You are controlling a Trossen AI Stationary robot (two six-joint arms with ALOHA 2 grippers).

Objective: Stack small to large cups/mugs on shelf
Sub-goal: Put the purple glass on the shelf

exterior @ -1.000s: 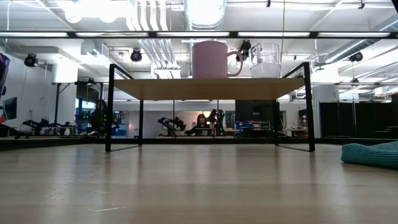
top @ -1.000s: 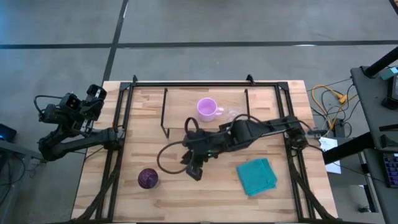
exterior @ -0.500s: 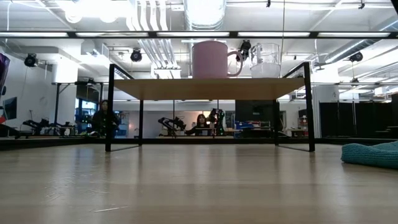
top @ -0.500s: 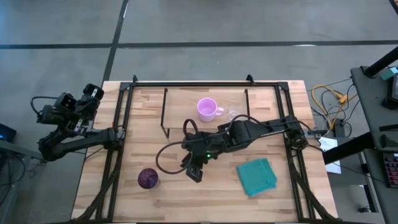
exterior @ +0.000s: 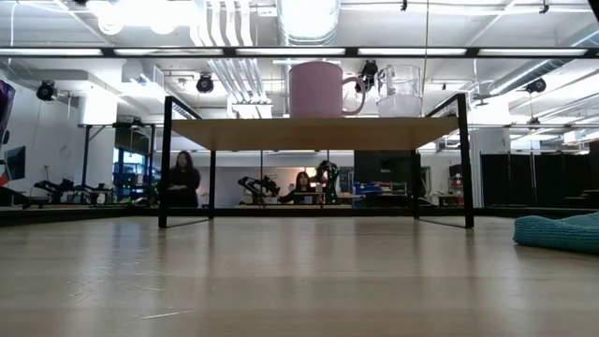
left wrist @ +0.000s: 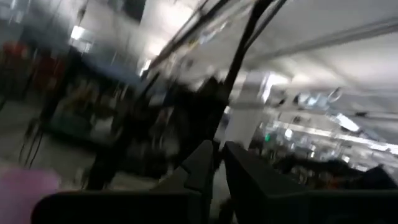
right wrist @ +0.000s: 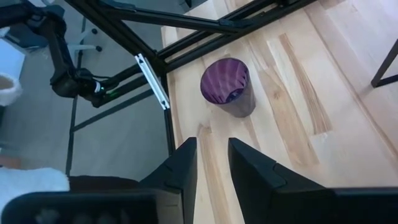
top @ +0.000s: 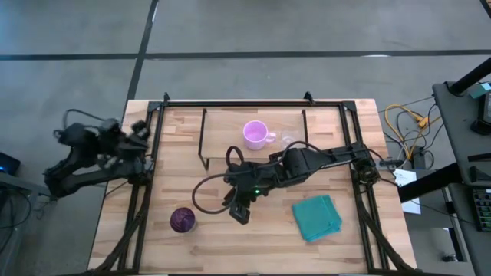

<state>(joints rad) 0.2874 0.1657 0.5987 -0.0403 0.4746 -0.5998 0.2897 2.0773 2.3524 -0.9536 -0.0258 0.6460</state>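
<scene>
The pink mug and the small clear glass cup already stand side by side on the shelf. The purple tumbler is on the counter near its front left corner, well apart from the shelf. The teal cloth lies to the front right.

The right gripper hangs over the middle of the counter, pointed toward the tumbler. Its jaws are narrow, with only a slim gap between the fingers, and they hold nothing. The left gripper is off the counter's left edge by the frame rail. Its wrist view is smeared, but the jaws there look almost closed and empty.

The step in hand is likely the reach for the tumbler. To do it well, the right jaws must widen beyond the tumbler's rim before closing in. The tumbler's wall is ribbed and tapers, so a grip across the body low on the wall, or over the rim with one finger inside, should hold better than a pinch near the top. The lift must clear the shelf's board, and the tumbler should go down beside the pink mug, away from the glass, so the row runs small to large.

From above, the glass cup is barely visible. The low view shows neither the tumbler nor either gripper.
</scene>
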